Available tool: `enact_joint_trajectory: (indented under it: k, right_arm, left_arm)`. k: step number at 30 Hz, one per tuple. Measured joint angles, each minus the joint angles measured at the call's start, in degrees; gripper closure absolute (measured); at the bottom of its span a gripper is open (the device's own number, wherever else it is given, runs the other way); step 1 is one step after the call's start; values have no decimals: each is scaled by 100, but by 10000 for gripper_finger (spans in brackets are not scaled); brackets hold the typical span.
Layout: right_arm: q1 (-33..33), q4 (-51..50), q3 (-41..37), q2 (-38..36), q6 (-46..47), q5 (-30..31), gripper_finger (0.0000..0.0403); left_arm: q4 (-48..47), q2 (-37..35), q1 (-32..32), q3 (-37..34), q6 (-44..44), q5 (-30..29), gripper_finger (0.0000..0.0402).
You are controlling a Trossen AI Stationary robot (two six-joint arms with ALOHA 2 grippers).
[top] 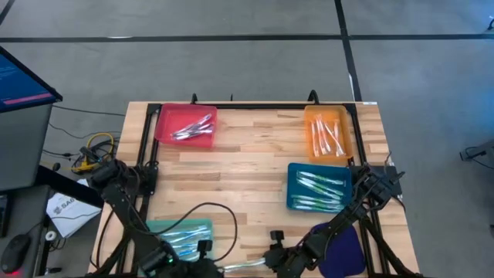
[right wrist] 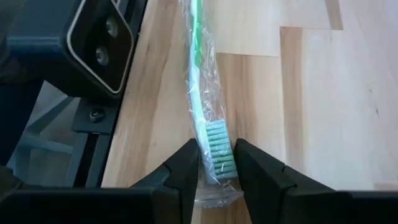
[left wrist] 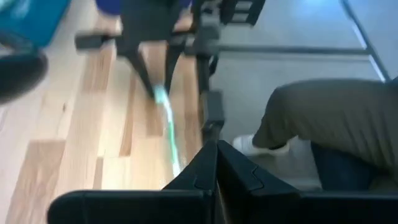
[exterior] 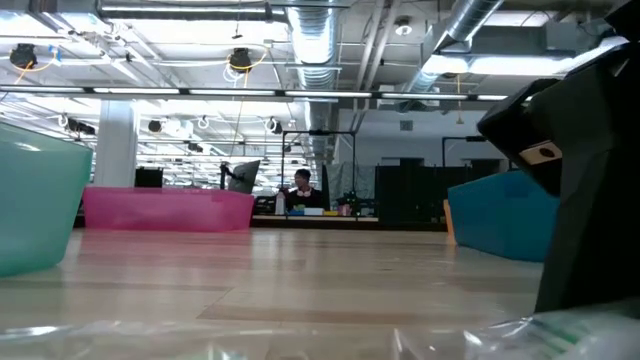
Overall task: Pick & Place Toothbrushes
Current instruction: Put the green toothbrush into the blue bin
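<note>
Toothbrush (top: pixel 245 266), seen from above, lies at the near edge of the worktop (top: pixel 255 162), about halfway along it. Its long way runs along that edge, from side to side. The left gripper (top: pixel 216 266) is at one end and the right gripper (top: pixel 270 259) is at the other end. Both are right by it, so neither arm is clearly nearer. More toothbrushes lie in the coloured trays, well apart from this one.

From table height, only a bit of crinkly clear wrapper (exterior: pixel 500 335) shows at the near edge, beside a big dark part of an arm (exterior: pixel 590 170). The fingers do not show here.

From the left wrist, the left fingers are squeezed together with no gap. The green and white toothbrush (left wrist: pixel 166 118) runs straight away from their tips toward the other gripper. Its near end comes just beside the tips. They hold nothing.

From the right wrist, the bristle end of the toothbrush (right wrist: pixel 217 155) sits between the two right fingers (right wrist: pixel 186 168). They are closed in on it from both sides and press the wrapper. The handle points straight out from the fingers. I think a grip on the handle by the left gripper is what the next move needs, because the right gripper has the head and the rest sticks out far to one side.
</note>
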Motion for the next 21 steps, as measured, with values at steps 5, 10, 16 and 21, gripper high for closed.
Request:
enact_joint_trajectory:
  k: [5,10,16,21]
  right_arm:
    - [4,-39,-4,0,230,360,300]
    - [-20,-66,-9,4,390,650,300]
    - [-48,-62,-13,9,479,796,300]
    - [-48,-18,-13,9,479,1057,300]
  left_arm:
    - [-22,9,428,-573,-470,719,385]
    - [19,9,681,-831,-435,1083,358]
    - [110,9,826,-864,-273,1497,310]
    - [391,9,996,-864,290,1558,270]
